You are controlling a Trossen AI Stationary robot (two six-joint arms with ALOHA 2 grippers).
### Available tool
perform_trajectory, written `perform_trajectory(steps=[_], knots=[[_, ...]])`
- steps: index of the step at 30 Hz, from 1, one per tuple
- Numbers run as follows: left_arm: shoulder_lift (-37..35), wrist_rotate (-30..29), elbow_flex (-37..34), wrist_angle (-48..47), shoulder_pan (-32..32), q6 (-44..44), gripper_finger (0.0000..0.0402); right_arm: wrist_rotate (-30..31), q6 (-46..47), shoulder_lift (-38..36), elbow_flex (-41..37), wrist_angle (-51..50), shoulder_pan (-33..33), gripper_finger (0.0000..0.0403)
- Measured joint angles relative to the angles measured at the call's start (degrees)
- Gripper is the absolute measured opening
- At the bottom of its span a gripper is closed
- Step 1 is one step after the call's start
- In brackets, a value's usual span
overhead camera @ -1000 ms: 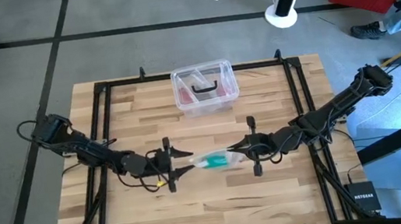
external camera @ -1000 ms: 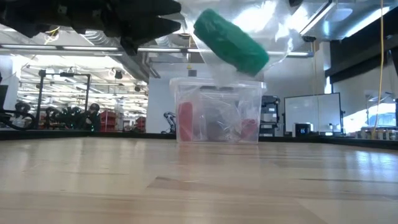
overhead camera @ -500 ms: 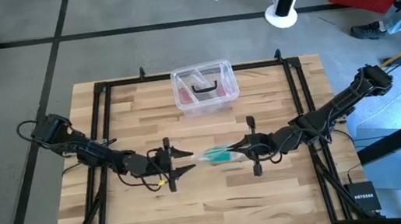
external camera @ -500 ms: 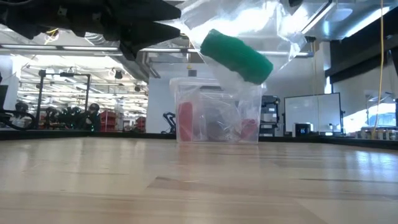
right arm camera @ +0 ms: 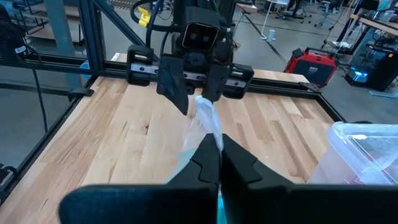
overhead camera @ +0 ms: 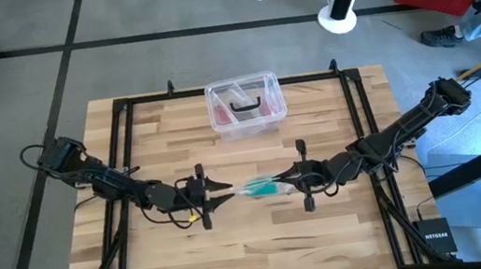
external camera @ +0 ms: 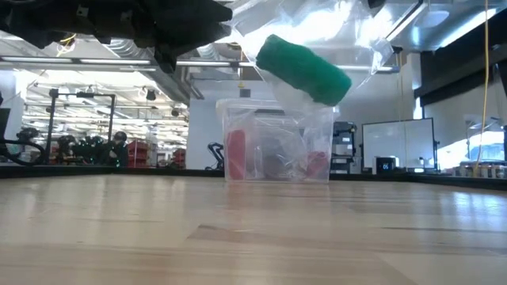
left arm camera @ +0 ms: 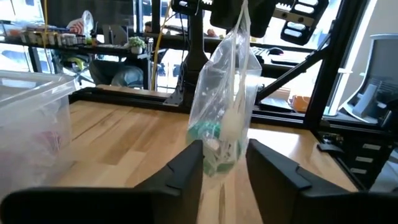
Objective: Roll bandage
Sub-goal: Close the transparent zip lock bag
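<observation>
Green bandage (external camera: 304,69) in clear bag (left arm camera: 225,99), midair; right gripper (overhead camera: 278,185) pinching bag, left gripper (overhead camera: 227,193) spread.

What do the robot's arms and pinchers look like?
Both arms are dark and skinny, built from jointed segments with black cables running along them. The left gripper and the right gripper each end in two pointed black fingers on a wide crossbar. A bit of yellow shows by the left gripper.
</observation>
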Motion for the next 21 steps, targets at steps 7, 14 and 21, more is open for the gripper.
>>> perform_trajectory(steps=[7,14,21], knots=[[-0.02,0.00,0.00,0.20,0.38,2.05,0.0060,0.03,0.00,0.00,0.00,0.04,0.00,0.0001],[-0.01,-0.01,0.00,0.22,1.49,2.17,0.0004,-0.01,0.04,0.01,0.00,-0.10,0.00,0.0010],[-0.45,-0.07,0.00,-0.68,0.54,4.20,0.0001,-0.46,2.33,0.41,0.83,-2.86,0.00,0.0039]])
